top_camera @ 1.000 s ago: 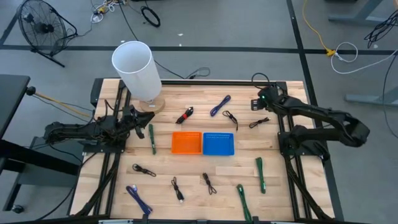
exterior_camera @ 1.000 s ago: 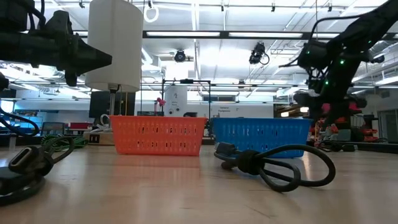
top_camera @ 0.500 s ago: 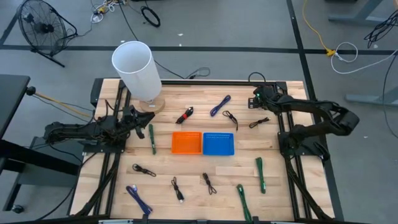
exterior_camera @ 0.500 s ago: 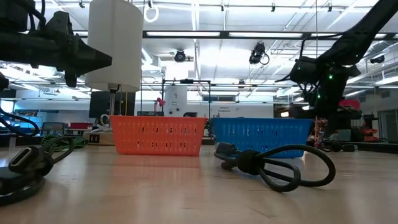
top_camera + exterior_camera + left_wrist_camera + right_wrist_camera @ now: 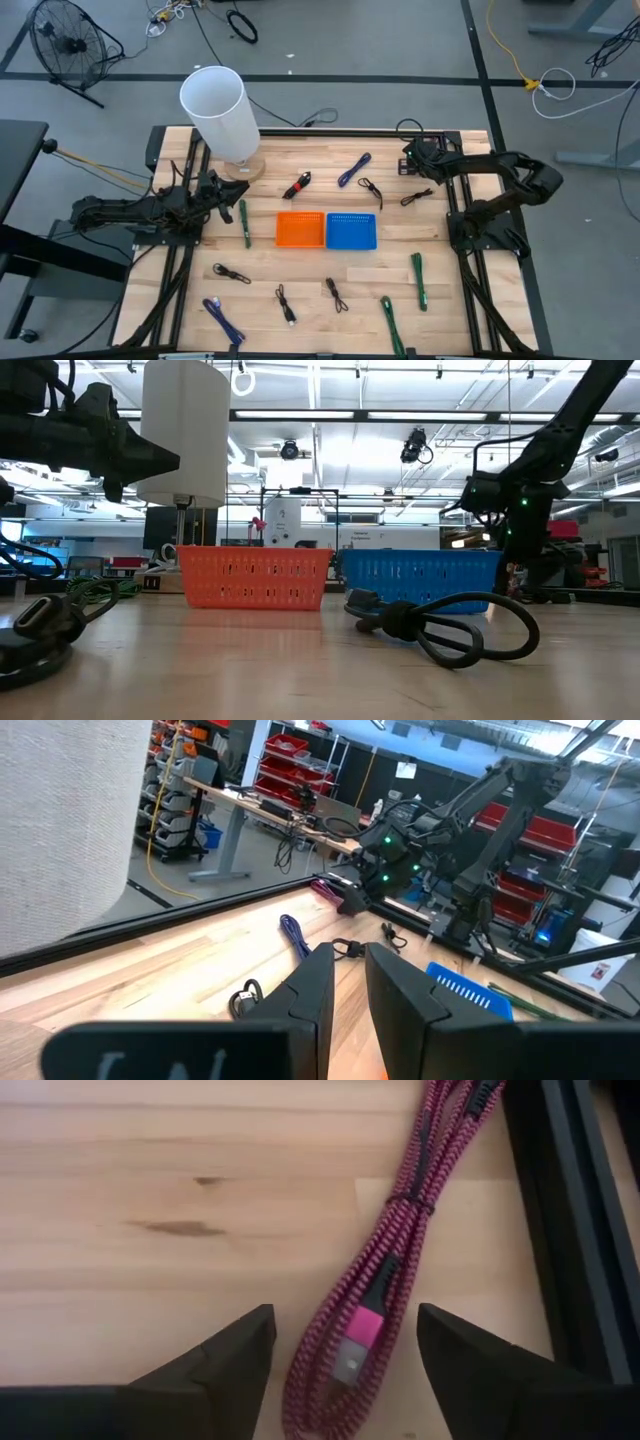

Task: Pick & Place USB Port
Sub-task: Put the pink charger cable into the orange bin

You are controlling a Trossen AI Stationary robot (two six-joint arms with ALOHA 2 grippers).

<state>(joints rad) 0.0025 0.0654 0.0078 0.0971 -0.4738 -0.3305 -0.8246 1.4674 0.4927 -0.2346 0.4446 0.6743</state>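
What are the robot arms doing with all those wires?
The right gripper hangs open over a pink braided cable at the far right corner of the wooden table, ready to grab it. The left gripper waits, nearly shut, by the white cylinder. The orange basket and blue basket sit mid-table.

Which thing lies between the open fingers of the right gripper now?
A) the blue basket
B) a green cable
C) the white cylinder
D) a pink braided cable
D: in the right wrist view the pink braided cable lies on the wood between the spread fingers of the right gripper.
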